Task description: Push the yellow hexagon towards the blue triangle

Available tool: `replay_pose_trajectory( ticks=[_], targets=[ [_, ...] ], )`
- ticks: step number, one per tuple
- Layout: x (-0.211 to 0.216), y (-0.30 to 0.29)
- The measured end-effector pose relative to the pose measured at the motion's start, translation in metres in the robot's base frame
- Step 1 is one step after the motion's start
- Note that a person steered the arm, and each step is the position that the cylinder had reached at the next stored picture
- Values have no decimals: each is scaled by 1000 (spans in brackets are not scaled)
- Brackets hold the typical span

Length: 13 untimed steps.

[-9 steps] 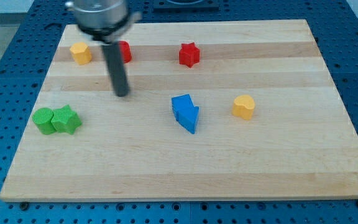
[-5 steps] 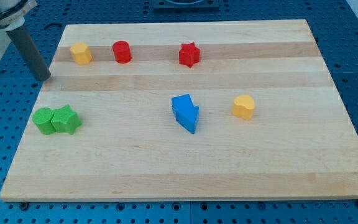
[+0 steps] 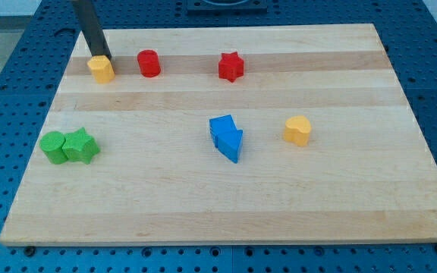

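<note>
The yellow hexagon (image 3: 102, 70) lies near the board's top left corner. My tip (image 3: 100, 57) is at the hexagon's top edge, touching it or very nearly so, with the dark rod rising up and to the left out of view. The blue triangle (image 3: 233, 144) lies near the middle of the board, far to the lower right of the hexagon. A second blue block (image 3: 220, 125) touches the triangle's upper left side.
A red cylinder (image 3: 149, 63) sits just right of the hexagon and a red star (image 3: 231, 67) further right. A second yellow block (image 3: 297, 130) lies right of the blue pair. Two green blocks (image 3: 52, 146) (image 3: 81, 145) touch each other at the left edge of the wooden board (image 3: 203, 205).
The rod swept from the board's upper middle to off the left edge, then came back to the hexagon's top edge. The yellow hexagon has shifted slightly down and right.
</note>
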<state>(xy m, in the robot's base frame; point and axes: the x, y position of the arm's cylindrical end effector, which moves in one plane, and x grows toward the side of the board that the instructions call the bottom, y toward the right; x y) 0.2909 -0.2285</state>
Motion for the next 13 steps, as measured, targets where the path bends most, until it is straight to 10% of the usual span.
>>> replay_pose_trajectory(
  ticks=[3, 6, 9, 13],
  targets=[
    [3, -32],
    [62, 70],
    [65, -21],
    [82, 173]
  ],
)
